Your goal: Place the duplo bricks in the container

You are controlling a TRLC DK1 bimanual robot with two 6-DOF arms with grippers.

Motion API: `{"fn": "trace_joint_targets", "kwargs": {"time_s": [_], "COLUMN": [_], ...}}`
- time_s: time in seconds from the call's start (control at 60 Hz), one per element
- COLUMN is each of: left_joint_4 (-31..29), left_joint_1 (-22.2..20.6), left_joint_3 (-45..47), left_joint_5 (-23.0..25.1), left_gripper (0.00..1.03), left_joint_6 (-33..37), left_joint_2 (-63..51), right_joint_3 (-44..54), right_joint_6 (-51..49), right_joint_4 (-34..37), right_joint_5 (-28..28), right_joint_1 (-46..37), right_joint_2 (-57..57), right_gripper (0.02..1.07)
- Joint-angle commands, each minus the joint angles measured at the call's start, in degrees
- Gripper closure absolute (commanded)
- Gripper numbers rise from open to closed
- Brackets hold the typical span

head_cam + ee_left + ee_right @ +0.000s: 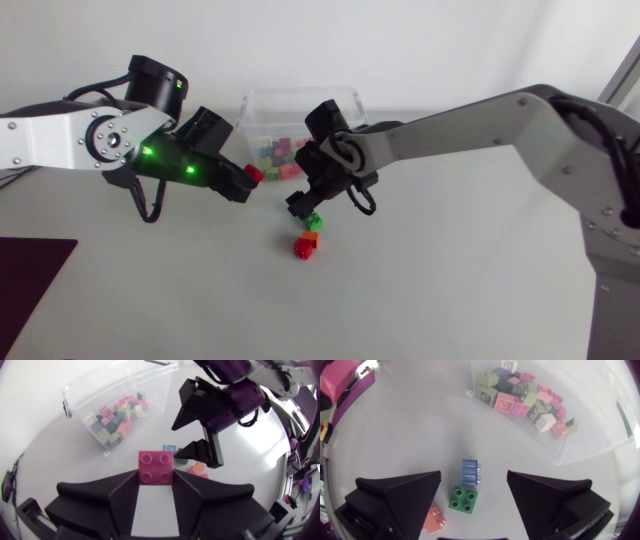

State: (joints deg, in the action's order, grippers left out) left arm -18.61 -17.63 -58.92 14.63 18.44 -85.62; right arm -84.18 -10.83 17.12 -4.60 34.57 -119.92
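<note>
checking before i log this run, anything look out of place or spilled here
Nothing looks damaged. Outside the container, a blue brick, green brick and orange brick lie loose on the table under the open right tool; the left tool holds a red brick.

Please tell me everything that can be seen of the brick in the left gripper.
The brick is red to pink, square, of glossy plastic, with four round studs on one face. The left gripper is shut on it: both fingers press its opposite sides. It is held above the table, studs toward the wrist camera, apart from the container.
</note>
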Motion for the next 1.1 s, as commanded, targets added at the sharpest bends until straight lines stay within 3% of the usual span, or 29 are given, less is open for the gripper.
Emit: {"fn": "trace_joint_targets", "kwargs": {"time_s": [0.0, 0.15, 0.433, 0.517, 0.65, 0.75, 0.817, 1.083], "left_joint_4": [-0.64, -0.2, 3.93, 4.11, 5.16, 5.78, 6.13, 8.06], "left_joint_1": [1.19, 2.42, 4.18, 4.53, 5.15, 5.59, 5.76, 5.94], "left_joint_3": [-2.26, -3.4, -5.07, -6.21, -7.53, -8.5, -9.29, -11.92], "left_joint_5": [1.45, 2.07, 3.21, 3.21, 3.21, 3.21, 3.21, 3.21], "left_gripper": [0.84, 0.84, 0.84, 0.84, 0.84, 0.84, 0.84, 0.84], "left_joint_6": [-1.82, -3.23, -6.66, -7.27, -8.59, -9.47, -9.91, -11.93], "left_joint_2": [1.43, 2.13, 2.57, 2.22, 1.6, 0.72, 0.19, -3.06], "right_joint_3": [-3.18, -6.17, -11.62, -12.85, -13.73, -14.96, -15.31, -12.23], "right_joint_6": [-1.74, -2.79, -3.94, -3.94, -4.02, -4.11, -4.2, -4.2], "right_joint_4": [2.47, 5.64, 9.42, 11.0, 11.53, 13.2, 13.64, 12.76], "right_joint_5": [0.21, 0.12, 0.12, 0.03, -0.15, -0.15, -0.15, -0.23], "right_joint_1": [0.15, 0.59, 0.68, 0.85, 1.2, 1.29, 1.29, 1.2], "right_joint_2": [-3.48, -6.03, -9.81, -10.95, -11.74, -12.36, -12.71, -9.63], "right_gripper": [0.13, 0.19, 0.49, 0.5, 0.62, 0.63, 0.79, 0.84]}}
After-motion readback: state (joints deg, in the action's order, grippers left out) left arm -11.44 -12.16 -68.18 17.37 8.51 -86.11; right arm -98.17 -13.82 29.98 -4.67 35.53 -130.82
